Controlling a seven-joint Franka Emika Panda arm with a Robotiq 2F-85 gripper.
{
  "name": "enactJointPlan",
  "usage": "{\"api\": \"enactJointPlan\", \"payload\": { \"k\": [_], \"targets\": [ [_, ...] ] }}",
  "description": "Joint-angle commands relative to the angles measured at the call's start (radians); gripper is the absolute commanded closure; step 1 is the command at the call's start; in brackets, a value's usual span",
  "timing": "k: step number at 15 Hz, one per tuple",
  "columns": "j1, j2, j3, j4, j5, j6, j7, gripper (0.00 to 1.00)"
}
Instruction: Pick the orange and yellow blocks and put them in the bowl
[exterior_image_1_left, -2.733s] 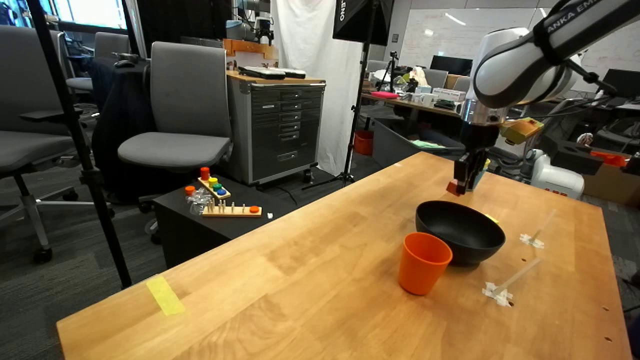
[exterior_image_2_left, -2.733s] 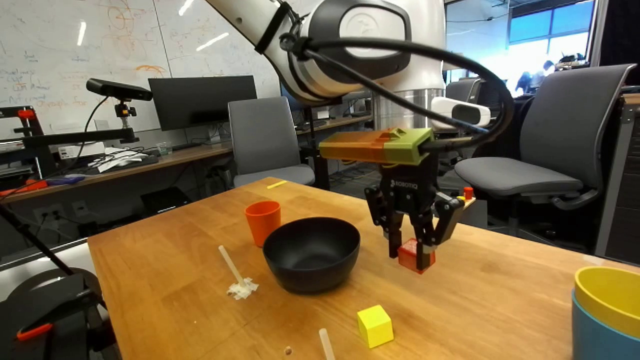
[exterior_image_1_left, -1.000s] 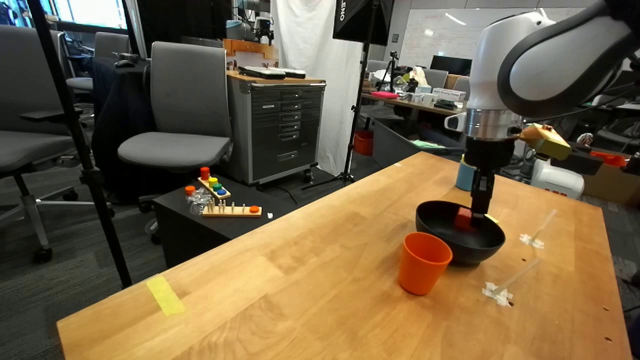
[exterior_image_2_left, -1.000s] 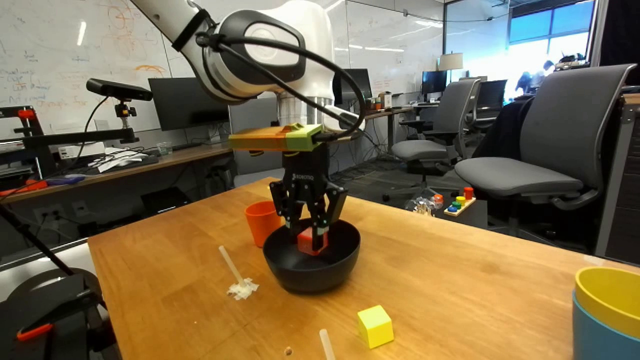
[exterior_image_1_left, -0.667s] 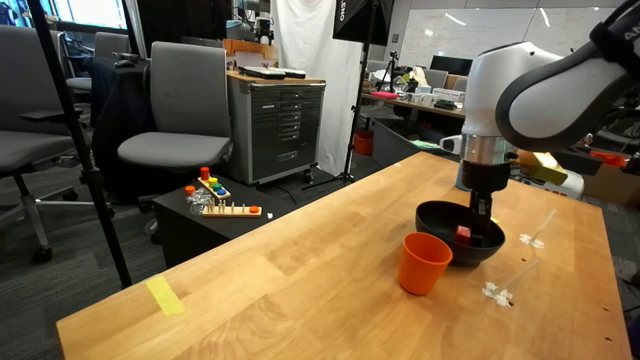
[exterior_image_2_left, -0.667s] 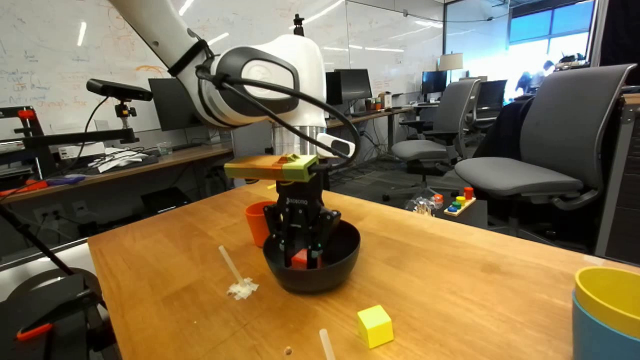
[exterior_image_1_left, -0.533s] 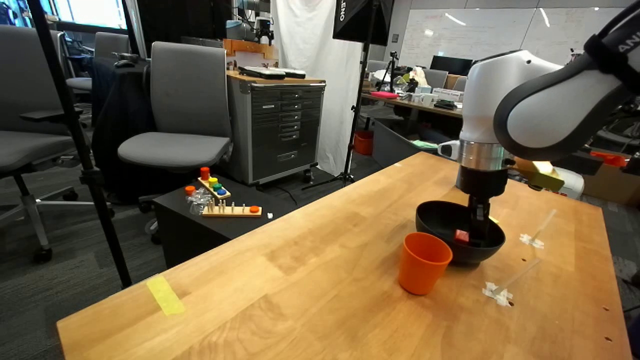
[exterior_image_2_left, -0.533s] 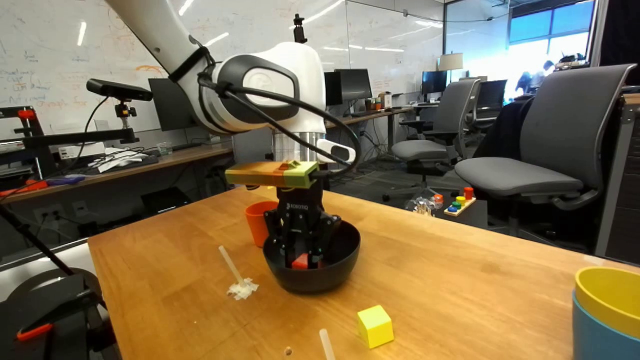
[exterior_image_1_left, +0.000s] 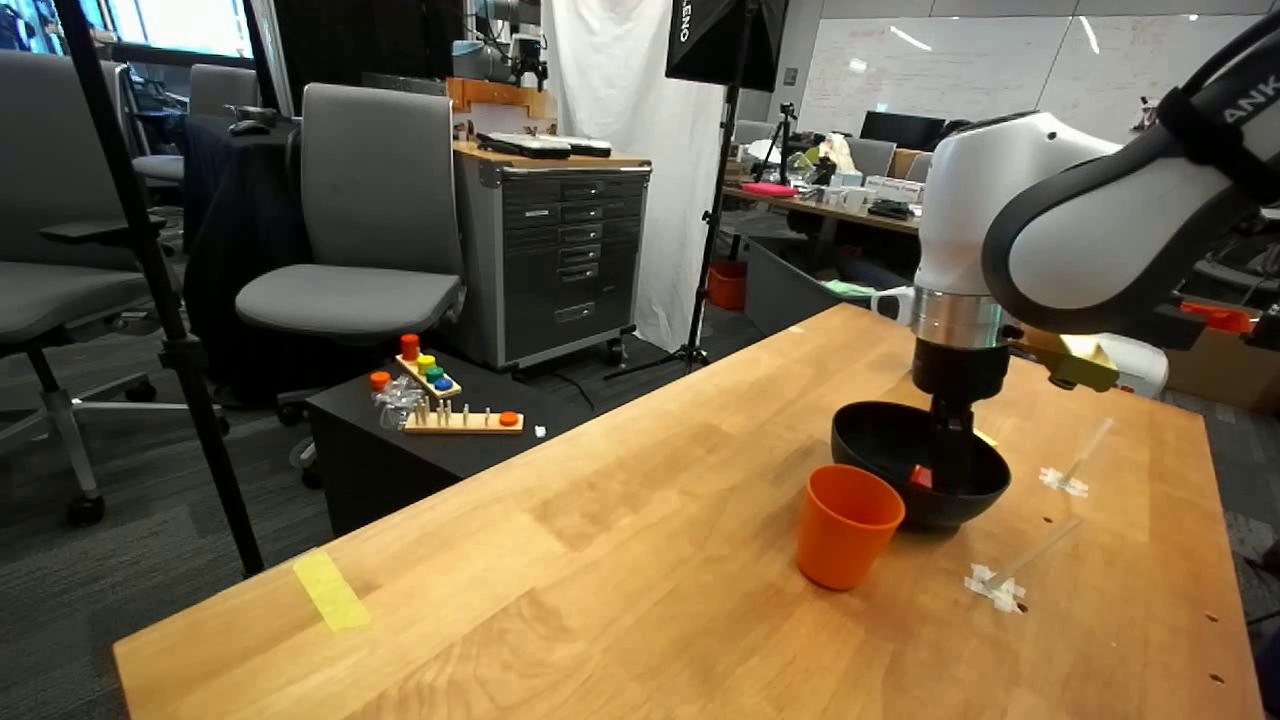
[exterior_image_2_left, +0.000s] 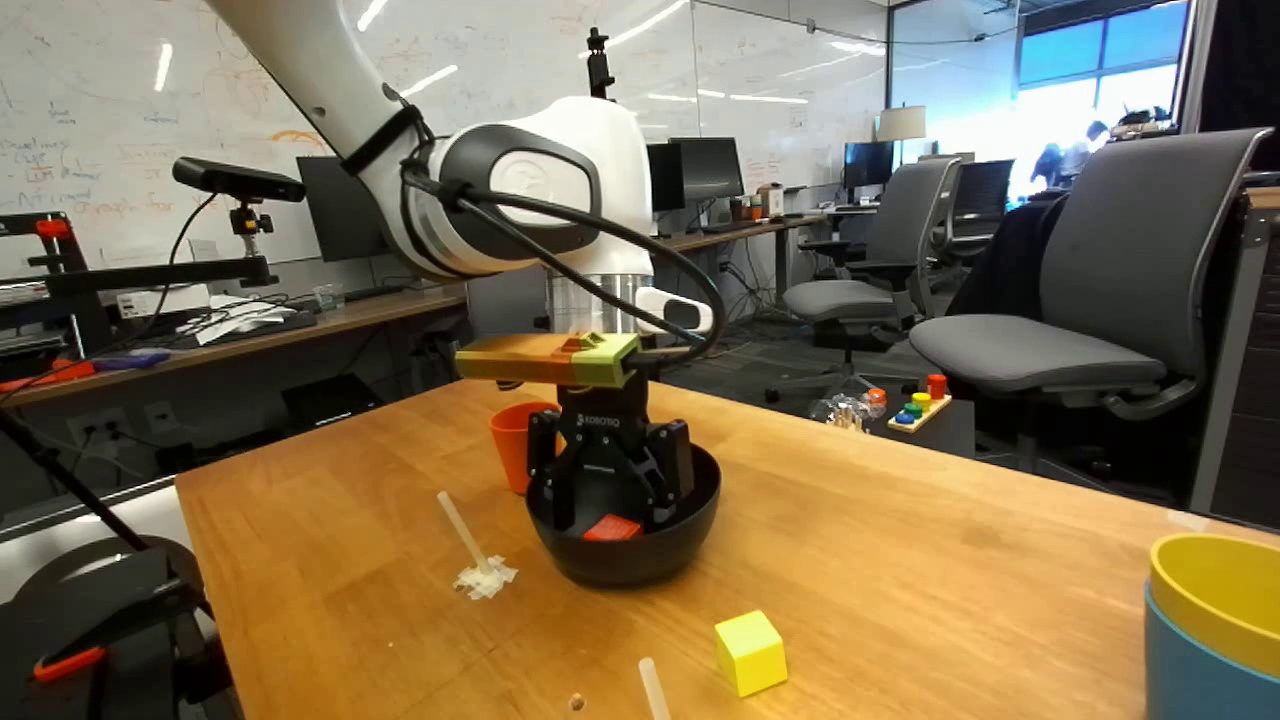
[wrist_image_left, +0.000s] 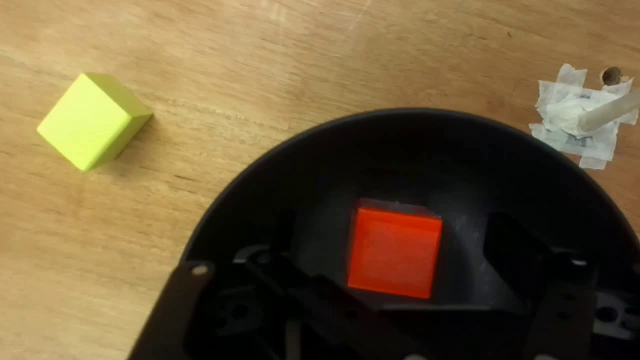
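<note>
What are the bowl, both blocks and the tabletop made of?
Bowl: probably plastic, matte black; only soft highlights inside.
Orange-red block: likely plastic, perhaps translucent; a see-through-looking strip shows along one edge.
Yellow block: painted wood or plastic, can't tell; opaque, smooth, no grain visible.
Tabletop: wood, apparently clear-coated; visible grain, light sheen.

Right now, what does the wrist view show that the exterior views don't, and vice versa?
Only the wrist view shows the whole top face of the orange-red block, with nothing in front.
Only exterior views show the orange cup, and the yellow cup set in the blue cup.
Both share the black bowl with that block inside, the open gripper over it, and, outside, the yellow block.
</note>
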Motion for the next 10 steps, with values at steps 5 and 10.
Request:
{"api": "enactJointPlan", "payload": {
  "k": [5,10],
  "targets": [
    [-0.013,-0.039,0.018,0.016,0.036,-0.015,-0.013,0.00],
    [-0.035,-0.106,0.035,0.028,0.122,-0.027,-0.050,0.00]
  ]
}}
